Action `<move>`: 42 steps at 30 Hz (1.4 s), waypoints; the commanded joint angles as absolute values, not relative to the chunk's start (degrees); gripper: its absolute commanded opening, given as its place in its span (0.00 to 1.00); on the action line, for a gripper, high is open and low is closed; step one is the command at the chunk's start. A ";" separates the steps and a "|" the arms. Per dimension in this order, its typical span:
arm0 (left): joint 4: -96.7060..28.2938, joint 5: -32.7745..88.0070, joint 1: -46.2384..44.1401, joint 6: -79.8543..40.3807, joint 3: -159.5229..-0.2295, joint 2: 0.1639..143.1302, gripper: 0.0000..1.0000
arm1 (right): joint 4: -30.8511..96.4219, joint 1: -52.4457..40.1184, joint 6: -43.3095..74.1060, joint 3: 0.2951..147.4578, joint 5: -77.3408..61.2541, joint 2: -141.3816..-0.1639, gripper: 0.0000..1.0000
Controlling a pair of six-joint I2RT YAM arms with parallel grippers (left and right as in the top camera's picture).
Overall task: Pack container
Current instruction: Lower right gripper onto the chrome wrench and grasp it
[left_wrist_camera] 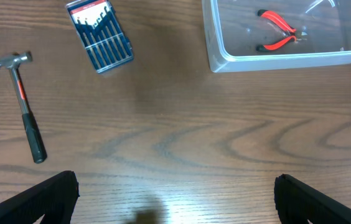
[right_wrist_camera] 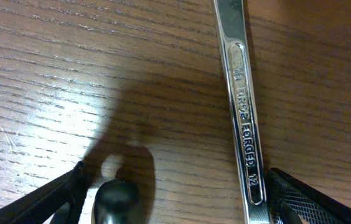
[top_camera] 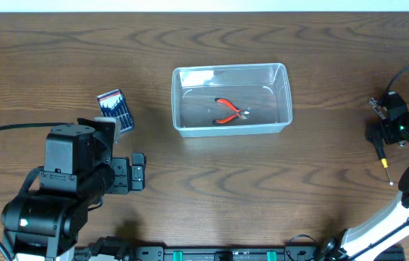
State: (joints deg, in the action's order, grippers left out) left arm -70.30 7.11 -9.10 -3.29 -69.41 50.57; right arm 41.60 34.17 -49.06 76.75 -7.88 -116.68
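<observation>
The clear rectangular container (top_camera: pixel 231 99) stands at the table's middle and holds red-handled pliers (top_camera: pixel 230 111). It also shows in the left wrist view (left_wrist_camera: pixel 287 59), with the pliers (left_wrist_camera: pixel 278 30) inside. My left gripper (left_wrist_camera: pixel 175 199) is open and empty over bare wood, near and left of the container. My right gripper (right_wrist_camera: pixel 182 199) is open at the far right (top_camera: pixel 389 130), low over the table. A chrome wrench (right_wrist_camera: pixel 243 106) stamped "DROP FORGED 12" lies between its fingers, close to the right finger. A dark rounded object (right_wrist_camera: pixel 118 202) sits near the left finger.
A small blue drill-bit case (top_camera: pixel 115 109) lies left of the container; it also shows in the left wrist view (left_wrist_camera: pixel 99 35). A hammer (left_wrist_camera: pixel 23 102) with a black grip lies left of the case. A thin black-handled tool (top_camera: pixel 383 158) lies below my right gripper.
</observation>
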 commanded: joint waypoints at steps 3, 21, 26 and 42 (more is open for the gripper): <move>-70.46 6.87 -8.91 -4.67 -70.48 50.48 0.98 | 40.18 34.09 -47.88 76.42 -7.55 -119.07 0.93; -70.48 6.90 -8.91 -4.86 -70.48 50.48 0.98 | 33.93 34.09 -38.09 76.49 -6.46 -119.07 0.90; -70.48 6.90 -8.91 -4.86 -70.48 50.48 0.98 | 35.03 34.06 -37.74 76.49 -6.46 -119.07 0.77; -70.48 6.87 -8.91 -4.84 -70.48 50.48 0.98 | 37.15 34.09 -37.74 76.49 -6.48 -119.07 0.43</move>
